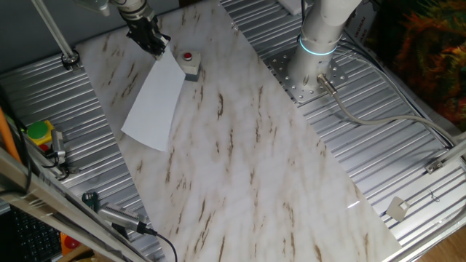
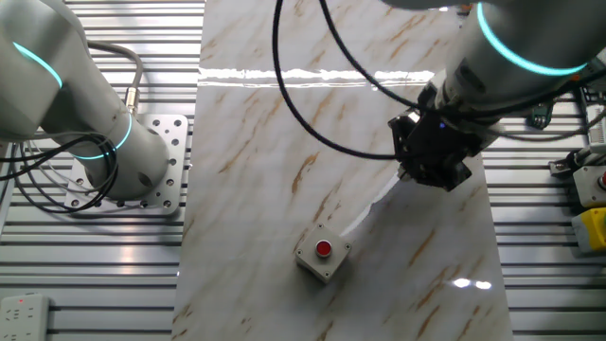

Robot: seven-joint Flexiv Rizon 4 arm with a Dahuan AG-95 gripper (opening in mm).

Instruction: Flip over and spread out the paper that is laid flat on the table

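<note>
The white paper [image 1: 155, 102] is raised at its far edge and slopes down toward the marble table [image 1: 247, 167]. Its near edge is low, at or near the tabletop. My gripper [image 1: 156, 48] is at the paper's top edge, and its dark fingers [image 1: 148, 35] look shut on that edge. In the other fixed view the paper [image 2: 365, 216] shows almost edge-on as a thin white strip. It runs down from the gripper [image 2: 412, 175] toward the table [image 2: 256, 142].
A grey box with a red button [image 1: 189, 64] stands on the table right beside the paper's far corner; it also shows in the other fixed view [image 2: 322, 253]. The arm's base [image 1: 313, 69] is on ribbed metal panels [image 1: 393, 160]. A yellow-green object [image 1: 38, 135] and cabled tools [image 1: 116, 216] lie at the left.
</note>
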